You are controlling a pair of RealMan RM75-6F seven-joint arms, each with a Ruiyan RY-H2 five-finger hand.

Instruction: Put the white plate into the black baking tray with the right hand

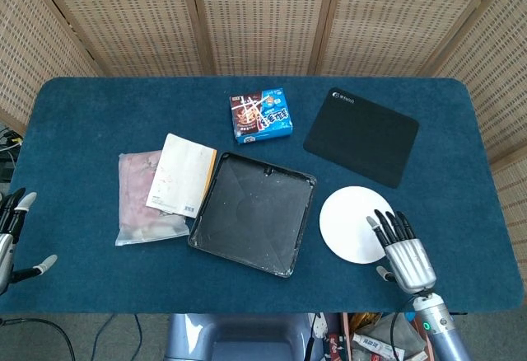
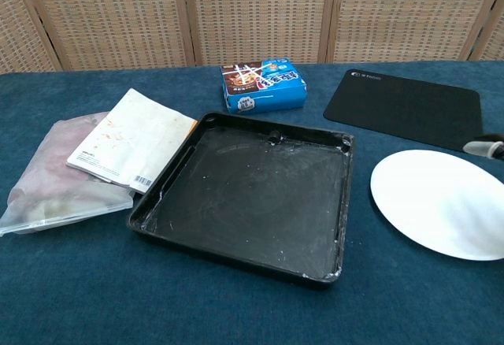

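step: reach, plate not gripped
right hand [image 1: 402, 250]: fingers spread, empty, over white plate [image 1: 352, 219] lower-right edge
next: grip rim, lift left into black baking tray [image 1: 254, 213]

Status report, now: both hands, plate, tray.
Right hand open, fingers over white plate's near edge, no grip seen. Left hand open at table edge. Plate flat on table beside black tray; tray empty, path clear.

In the chest view the white plate [image 2: 441, 202] runs off the right edge, and only one fingertip of the right hand [image 2: 484, 147] shows. The left hand [image 1: 11, 237] is cropped by the head view's left edge.
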